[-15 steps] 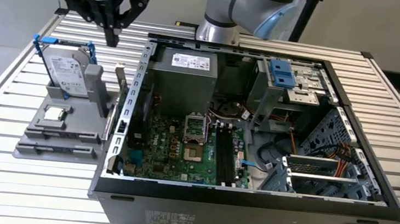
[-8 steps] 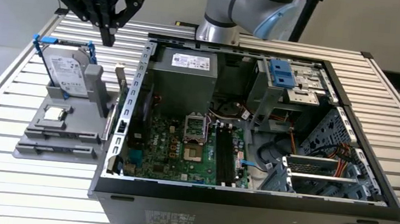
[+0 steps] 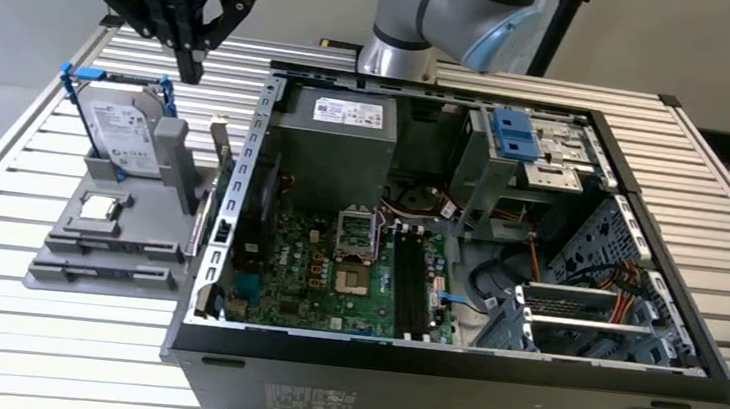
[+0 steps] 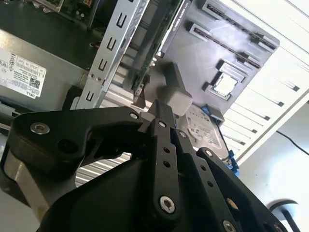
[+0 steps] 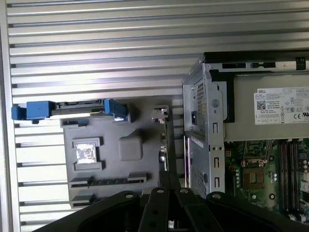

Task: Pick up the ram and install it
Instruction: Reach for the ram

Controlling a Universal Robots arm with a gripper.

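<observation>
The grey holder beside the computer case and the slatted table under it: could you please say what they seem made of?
The grey holder looks like matte plastic: uniform dull grey, no glints. The slatted table looks like bare metal, probably aluminium: pale ribbed slats with a soft sheen.

ram [image 5: 108, 181]: thin dark stick, edge-up in the gray holder's [image 5: 145, 164] long slot, beside the processor chip [image 5: 87, 152], outside the case [image 5: 203, 145].

A white printed label [image 5: 281, 105] sits on the power supply [image 5: 244, 113], another on the hard drive [image 3: 123, 136].
</observation>
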